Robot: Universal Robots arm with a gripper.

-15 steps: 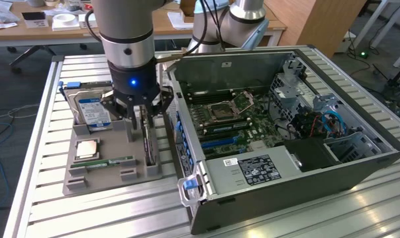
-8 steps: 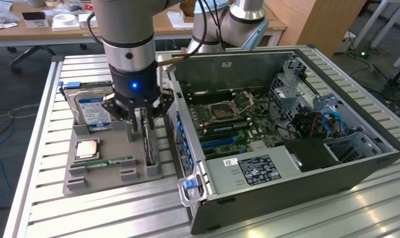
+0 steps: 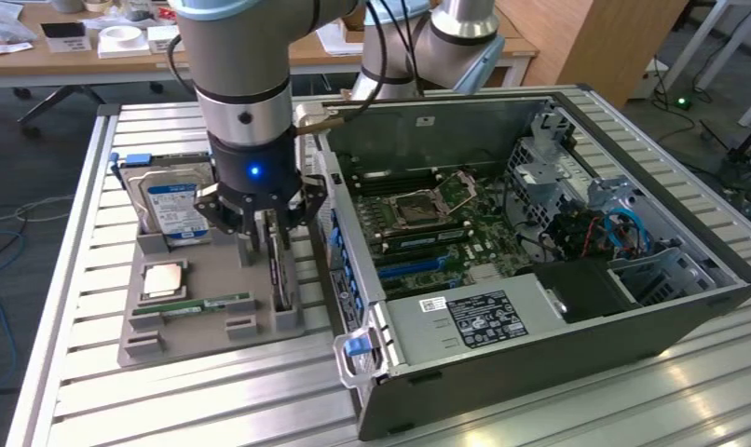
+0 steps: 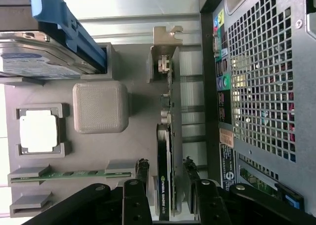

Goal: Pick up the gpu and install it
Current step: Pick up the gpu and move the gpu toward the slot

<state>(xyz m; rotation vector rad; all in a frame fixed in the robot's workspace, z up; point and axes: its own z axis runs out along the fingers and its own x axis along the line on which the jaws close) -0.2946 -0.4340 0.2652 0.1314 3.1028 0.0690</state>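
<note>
The gpu (image 4: 169,136) stands on edge in a slot of the grey holder (image 4: 128,151), its silver bracket (image 4: 165,47) at the far end and its black face turned to one side. My gripper (image 4: 166,167) is lowered over the card's near end, with one finger on each side and a small gap showing at both. The jaws are open and the card rests in its slot. In the exterior view the gripper (image 3: 268,235) hangs straight down over the gpu (image 3: 279,284), just beside the open computer case (image 3: 538,233).
On the grey holder (image 3: 214,331) also sit a hard drive (image 3: 174,207), a CPU (image 3: 162,279) and a memory stick (image 3: 211,304). The case lies open with its motherboard (image 3: 426,223) exposed. Its rear wall (image 4: 261,87) is close beside the card.
</note>
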